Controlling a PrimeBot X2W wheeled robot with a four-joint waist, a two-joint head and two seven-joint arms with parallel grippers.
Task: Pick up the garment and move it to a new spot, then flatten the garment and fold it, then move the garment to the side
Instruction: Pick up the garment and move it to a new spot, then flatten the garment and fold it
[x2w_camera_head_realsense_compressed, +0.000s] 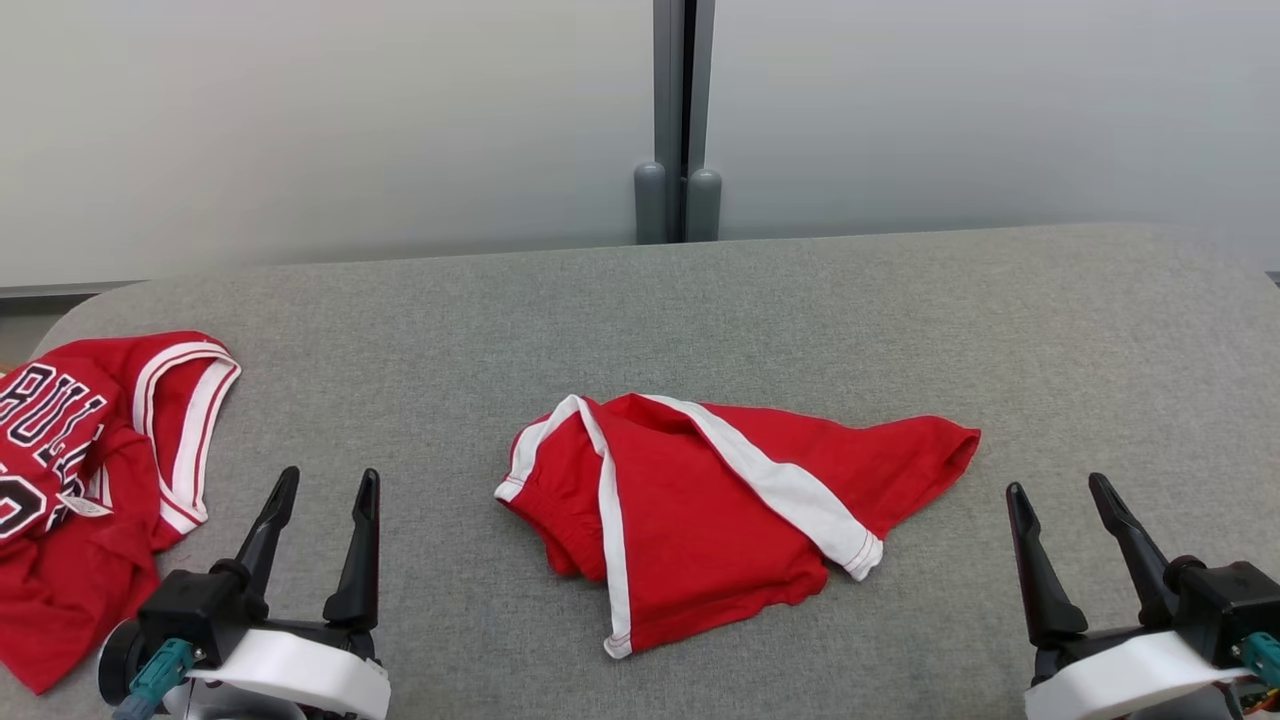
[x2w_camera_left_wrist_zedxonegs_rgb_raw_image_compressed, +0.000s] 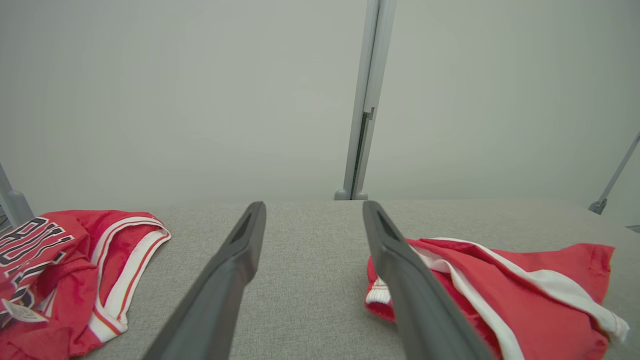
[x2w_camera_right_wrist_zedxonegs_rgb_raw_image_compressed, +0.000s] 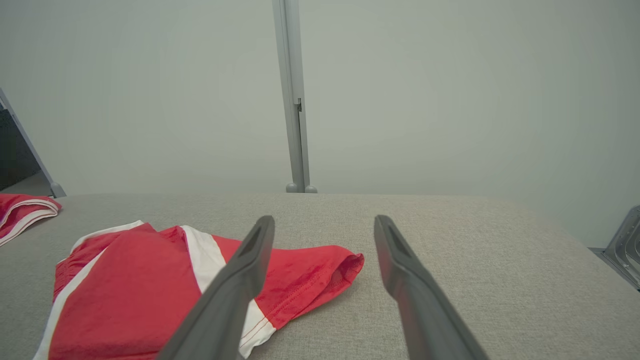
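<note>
The crumpled red shorts (x2w_camera_head_realsense_compressed: 720, 520) lay mid-way across the worktop (x2w_camera_head_realsense_compressed: 700, 320), folds hiding their shape; a red jersey (x2w_camera_head_realsense_compressed: 90, 480) at left was cut off; left claw (x2w_camera_head_realsense_compressed: 330, 474) and right claw (x2w_camera_head_realsense_compressed: 1056, 483) hung released, empty, nearer.

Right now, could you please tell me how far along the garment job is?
Nothing looks done yet: the red shorts lie rumpled, unfolded, centred on the grey table. Nothing is in hand: the left gripper and right gripper hang open and empty, clear of the shorts. Left: lifting, relocating, flattening, folding, setting aside. The red jersey at the left edge is bunched.
</note>
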